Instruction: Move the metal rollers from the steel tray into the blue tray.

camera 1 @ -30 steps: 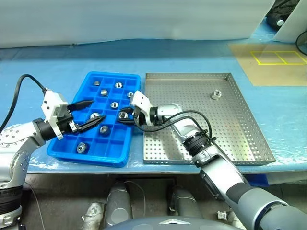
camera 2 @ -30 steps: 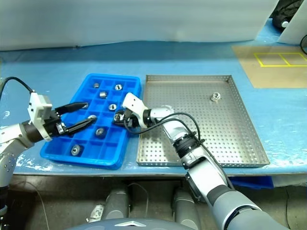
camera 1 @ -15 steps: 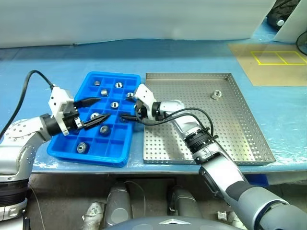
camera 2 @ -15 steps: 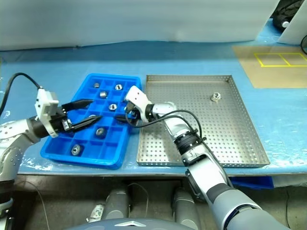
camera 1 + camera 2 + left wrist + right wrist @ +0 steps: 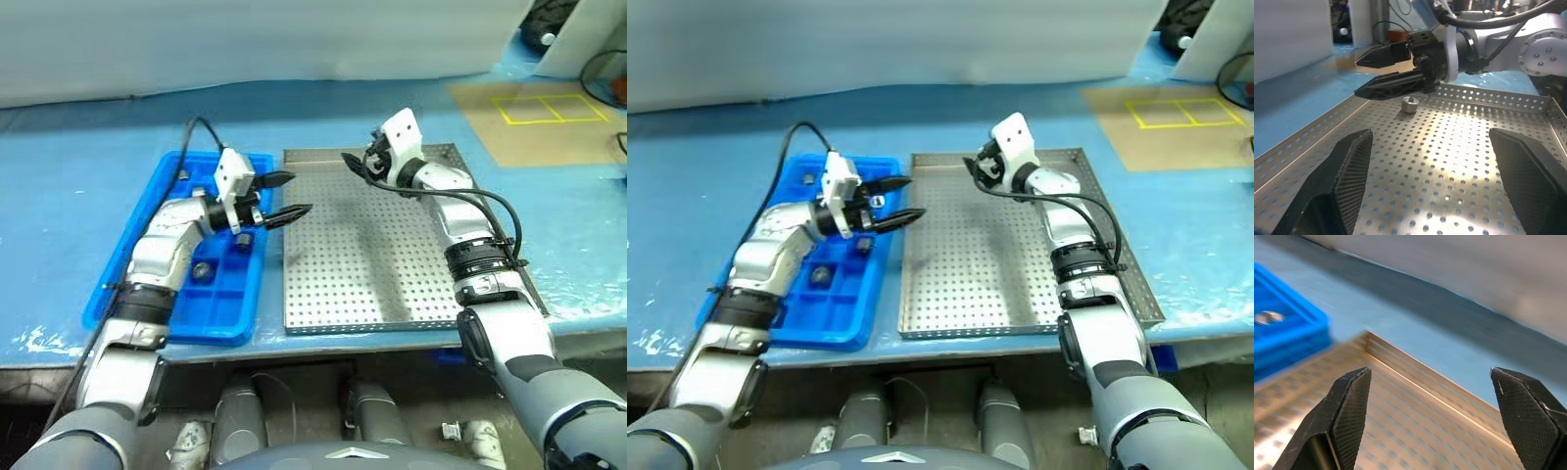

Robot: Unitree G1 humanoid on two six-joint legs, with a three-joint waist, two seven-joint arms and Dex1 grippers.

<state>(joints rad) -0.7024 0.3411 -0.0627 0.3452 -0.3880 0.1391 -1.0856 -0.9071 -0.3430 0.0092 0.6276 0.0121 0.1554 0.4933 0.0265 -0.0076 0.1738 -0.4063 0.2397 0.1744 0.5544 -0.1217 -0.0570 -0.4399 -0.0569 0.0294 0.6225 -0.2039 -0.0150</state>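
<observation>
With several metal rollers [image 5: 821, 275] already lodged in the blue tray [image 5: 720, 305], the last roller [image 5: 1410, 104] on the steel tray [image 5: 1009, 305] is judged next, to be closed on by the empty, spread right gripper [image 5: 972, 166]; the left gripper [image 5: 901, 201] is likewise spread and empty.

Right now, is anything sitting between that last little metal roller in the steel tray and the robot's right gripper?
Nothing visible does. In the left wrist view the metal roller lies alone on the steel tray, and the right gripper, open, hangs just above it with bare perforated floor all around. The left gripper is open too, over the tray's other side.
</observation>
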